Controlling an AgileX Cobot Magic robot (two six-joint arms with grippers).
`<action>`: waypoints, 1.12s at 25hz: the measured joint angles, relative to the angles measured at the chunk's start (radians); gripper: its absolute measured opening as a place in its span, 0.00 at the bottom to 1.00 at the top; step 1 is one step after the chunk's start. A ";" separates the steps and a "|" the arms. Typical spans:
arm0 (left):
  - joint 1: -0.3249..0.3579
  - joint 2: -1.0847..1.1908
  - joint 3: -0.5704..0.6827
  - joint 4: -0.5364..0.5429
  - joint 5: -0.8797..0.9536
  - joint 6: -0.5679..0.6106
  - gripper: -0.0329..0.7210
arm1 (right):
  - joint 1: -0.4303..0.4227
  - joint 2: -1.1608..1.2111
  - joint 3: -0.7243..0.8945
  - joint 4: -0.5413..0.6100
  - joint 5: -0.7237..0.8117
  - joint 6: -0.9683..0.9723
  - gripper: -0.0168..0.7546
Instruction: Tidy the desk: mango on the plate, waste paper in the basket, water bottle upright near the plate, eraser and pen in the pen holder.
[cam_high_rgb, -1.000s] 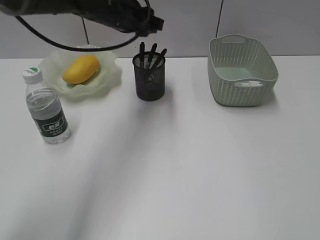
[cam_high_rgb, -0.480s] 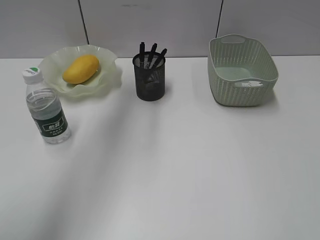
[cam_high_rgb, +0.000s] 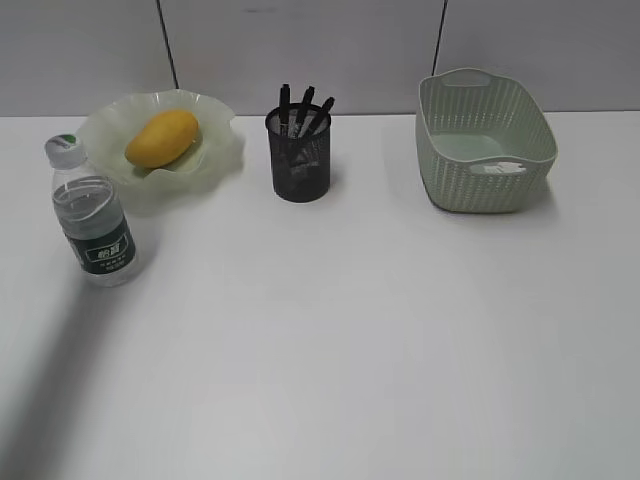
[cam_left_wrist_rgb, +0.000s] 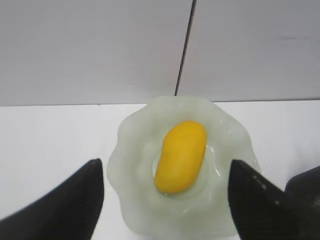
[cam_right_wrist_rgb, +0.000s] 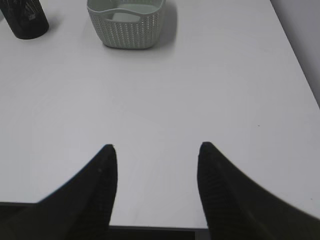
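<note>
You see plain white desk (cam_high_rgb: 350, 350) meeting grey panelled wall (cam_high_rgb: 330, 50); left gripper (cam_left_wrist_rgb: 165, 192) jaws spread, empty, high up and back from mango (cam_left_wrist_rgb: 181, 156); right gripper (cam_right_wrist_rgb: 156, 155) parted, empty.

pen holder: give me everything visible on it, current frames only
The pen holder is a black wire-mesh cylindrical cup, see-through, standing upright on the white desk between the plate and the basket, touching neither. Three dark pens stick out of its top, leaning right. Something dark sits low inside; what it is cannot be told. The right wrist view catches only its lower part at the top-left corner. No gripper touches it.
</note>
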 joint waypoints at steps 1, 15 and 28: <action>0.005 0.000 0.000 0.006 0.010 -0.001 0.82 | 0.000 0.000 0.000 0.000 0.000 0.000 0.56; 0.022 -0.288 0.249 0.075 0.175 -0.002 0.82 | 0.000 0.000 0.000 0.000 0.000 0.000 0.56; 0.022 -0.887 0.806 0.072 0.171 -0.046 0.82 | 0.000 0.000 0.000 0.000 0.000 0.000 0.56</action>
